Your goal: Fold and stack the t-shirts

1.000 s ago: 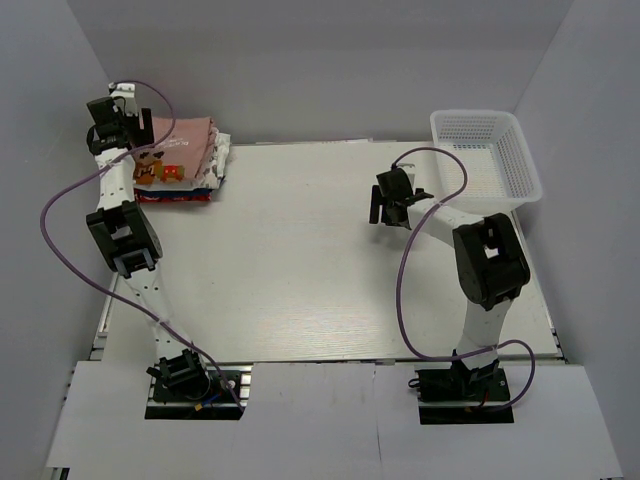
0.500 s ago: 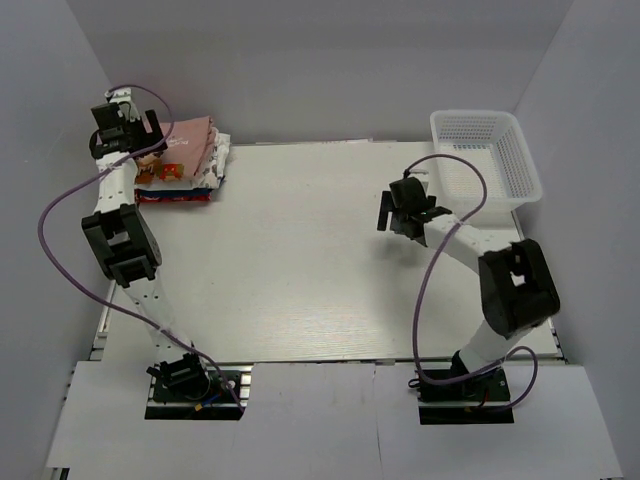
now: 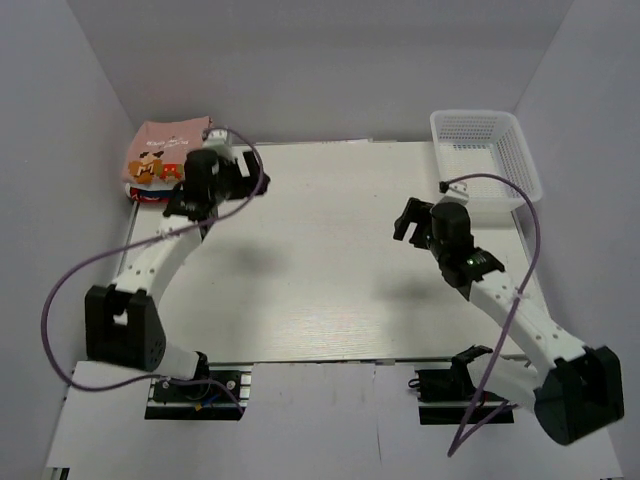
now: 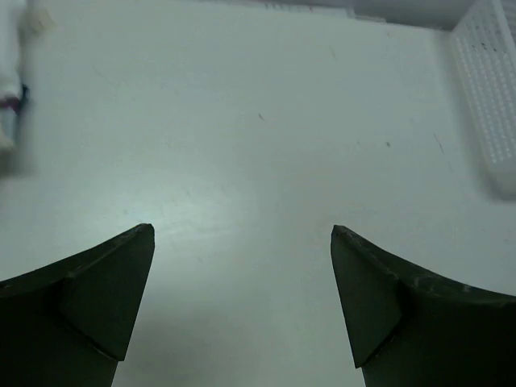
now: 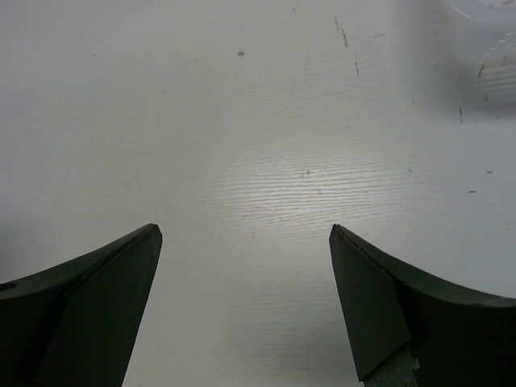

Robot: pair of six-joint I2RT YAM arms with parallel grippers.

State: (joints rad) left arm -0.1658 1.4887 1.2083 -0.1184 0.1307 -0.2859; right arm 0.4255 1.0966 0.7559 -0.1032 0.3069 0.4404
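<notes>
A folded stack of t-shirts sits at the table's far left corner, with the dusty-pink shirt with the cartoon print (image 3: 160, 152) on top and red and white edges (image 3: 147, 196) below it. My left gripper (image 3: 240, 183) is open and empty just right of the stack, over bare table; in the left wrist view (image 4: 242, 234) the stack's blurred edge (image 4: 10, 89) shows at the far left. My right gripper (image 3: 408, 222) is open and empty over the table's right half, and the right wrist view (image 5: 246, 230) shows only tabletop between its fingers.
A white plastic lattice basket (image 3: 520, 165) stands at the far right corner; it also shows in the left wrist view (image 4: 488, 97). Purple cables loop from both arms. Grey walls close in the back and sides.
The left arm has swung from over the stack's left side to its right side, uncovering the pink shirt. The right arm has drawn back and up, its gripper shifting slightly right and toward me.
</notes>
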